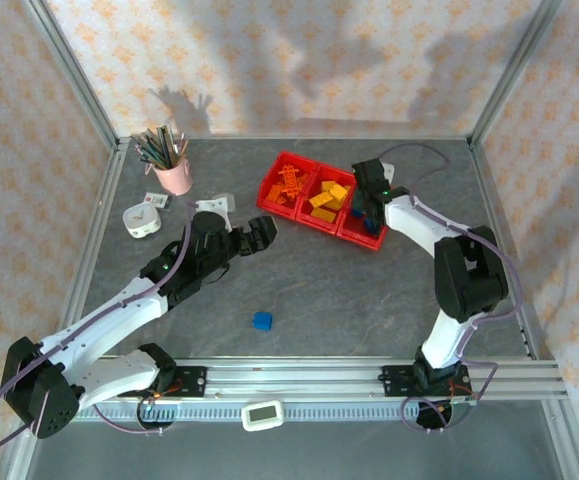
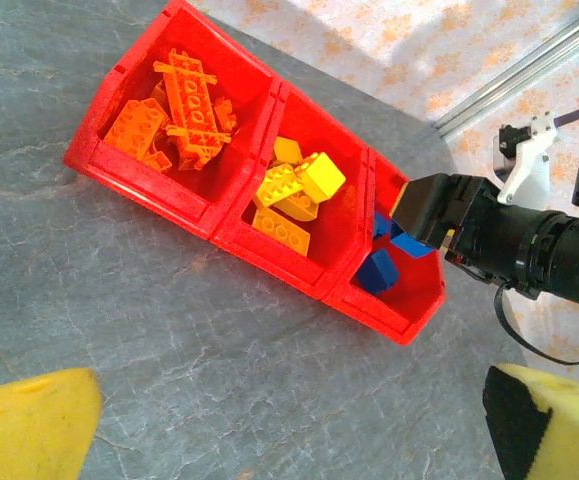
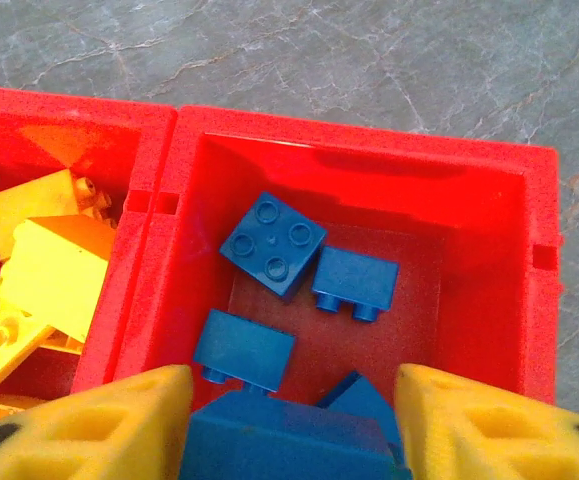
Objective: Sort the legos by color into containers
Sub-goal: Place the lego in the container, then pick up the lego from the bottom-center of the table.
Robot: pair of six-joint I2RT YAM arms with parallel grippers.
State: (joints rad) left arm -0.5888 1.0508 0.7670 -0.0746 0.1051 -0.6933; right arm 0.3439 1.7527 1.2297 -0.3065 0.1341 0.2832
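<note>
**A:** Legos point(image 2: 314, 175), nearest first: where?

**B:** A lone blue brick point(image 1: 261, 320) lies on the tabletop point(image 1: 369, 300) at six o'clock, squarish, well apart from the rest. Light, stiff and slick, I judge; pinch its flat side walls.

**A:** And the jaws?

**B:** Left jaws, toward twelve o'clock of it, stand wide apart and empty. Right jaws, partly open, flank a second blue brick point(image 3: 279, 440) above the three-o'clock bin point(image 3: 369, 140); whether they pinch it I cannot tell.

**A:** Farthest?

**B:** Containers point(image 2: 139, 185) at one o'clock: deep orange, yellow, blue, each colour apart.
</note>
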